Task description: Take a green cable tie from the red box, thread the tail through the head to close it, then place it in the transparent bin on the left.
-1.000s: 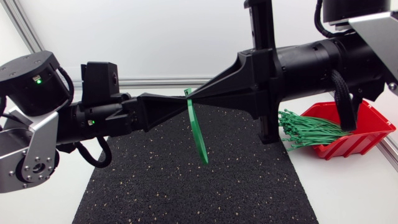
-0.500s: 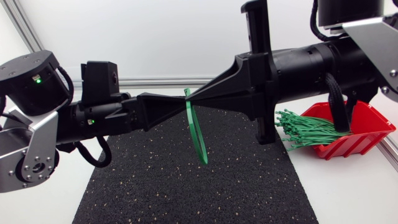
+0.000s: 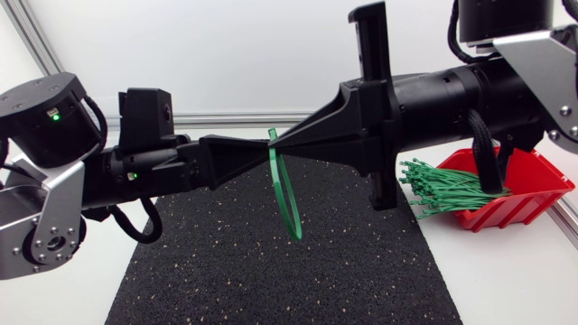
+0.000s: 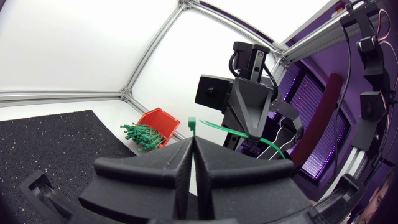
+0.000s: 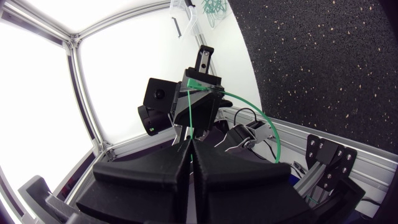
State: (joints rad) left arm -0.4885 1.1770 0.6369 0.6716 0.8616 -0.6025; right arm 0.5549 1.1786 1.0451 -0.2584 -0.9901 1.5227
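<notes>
- Head view: the left jaws and the right jaws meet tip to tip above the mat (image 3: 271,271), both clenched on one tie (image 3: 287,194).
- Left wrist view: the left jaws are pressed flat together, and the tie's head (image 4: 191,123) pokes up from their tips.
- Right wrist view: the right jaws pinch the thin tail (image 5: 189,118), which runs straight to the head at the left tips. The rest of the strap bows out in an arc.
- From above, the tie hangs as a narrow loop below the tips, clear of the mat. Whether the tail sits through the head, I cannot tell.
- The box (image 3: 524,185) stands on the white surface (image 3: 506,280) beside the mat, under the right arm. Spare ties (image 3: 442,188) spill over its lip.
- A clear bin (image 5: 189,18) with green loops inside shows in the right wrist view, off the mat.
</notes>
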